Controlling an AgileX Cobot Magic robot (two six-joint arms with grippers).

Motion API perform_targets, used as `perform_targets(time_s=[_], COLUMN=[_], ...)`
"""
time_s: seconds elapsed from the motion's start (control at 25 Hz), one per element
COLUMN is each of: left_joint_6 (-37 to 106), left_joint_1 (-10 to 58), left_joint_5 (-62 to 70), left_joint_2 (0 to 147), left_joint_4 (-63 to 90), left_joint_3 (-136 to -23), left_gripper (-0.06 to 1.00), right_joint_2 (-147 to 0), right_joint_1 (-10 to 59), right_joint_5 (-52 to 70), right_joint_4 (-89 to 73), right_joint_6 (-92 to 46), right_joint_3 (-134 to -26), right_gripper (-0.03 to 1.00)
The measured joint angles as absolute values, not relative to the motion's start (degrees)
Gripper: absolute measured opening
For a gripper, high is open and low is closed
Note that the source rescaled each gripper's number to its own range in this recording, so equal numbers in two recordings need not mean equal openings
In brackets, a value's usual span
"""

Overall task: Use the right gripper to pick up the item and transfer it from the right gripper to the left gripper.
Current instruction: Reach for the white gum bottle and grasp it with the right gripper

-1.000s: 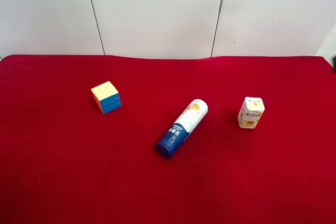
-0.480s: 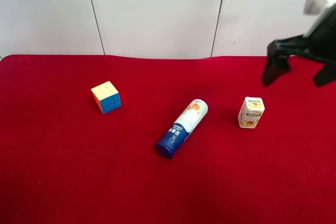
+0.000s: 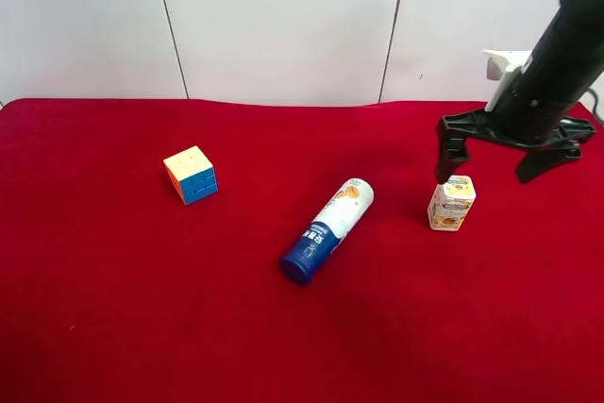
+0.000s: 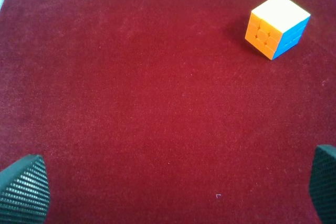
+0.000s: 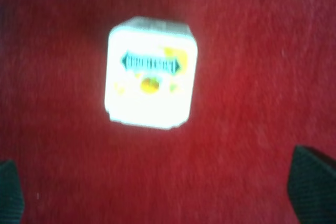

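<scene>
Your right gripper hovers, jaws wide, over the small carton standing on the red surface, right of the lying tube. The jaws sit offset to its right, so shift left until it lies midway, then lower straight and close.

Left hand is hanging over the red tabletop, fingers spreading wide, bare cloth between; puzzle cube is sitting well apart.

Bright, even room light; the small white printed box glares, blurred, in the right wrist view.
</scene>
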State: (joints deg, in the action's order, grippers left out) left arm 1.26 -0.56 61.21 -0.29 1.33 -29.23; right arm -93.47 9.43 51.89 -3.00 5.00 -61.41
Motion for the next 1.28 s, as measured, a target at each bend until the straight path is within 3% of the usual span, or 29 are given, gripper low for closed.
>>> perform_targets(time_s=[0.92,1.08,1.16,1.28], left_joint_6=[1.14,1.10,1.10,1.10], left_joint_1=[-0.56,-0.56,-0.56,-0.56], left_joint_5=[61.21,61.21,61.21,61.21], left_joint_2=[-0.29,-0.29,-0.29,-0.29], left_joint_4=[1.33,1.33,1.33,1.33], left_joint_3=[-29.23,-29.23,-29.23,-29.23], left_gripper=[1.00,1.00,1.00,1.00], right_joint_2=[-104.75,-104.75,-104.75,-104.75], right_joint_1=[9.43,9.43,9.43,9.43], right_joint_5=[41.37,41.49,41.57,41.94], right_joint_4=[-2.93,-2.93,-2.93,-2.98], right_joint_6=[6.84,7.25,7.25,7.27], right_joint_3=[-61.41,-61.41,-61.41,-61.41], right_gripper=[1.00,0.78,0.59,0.19])
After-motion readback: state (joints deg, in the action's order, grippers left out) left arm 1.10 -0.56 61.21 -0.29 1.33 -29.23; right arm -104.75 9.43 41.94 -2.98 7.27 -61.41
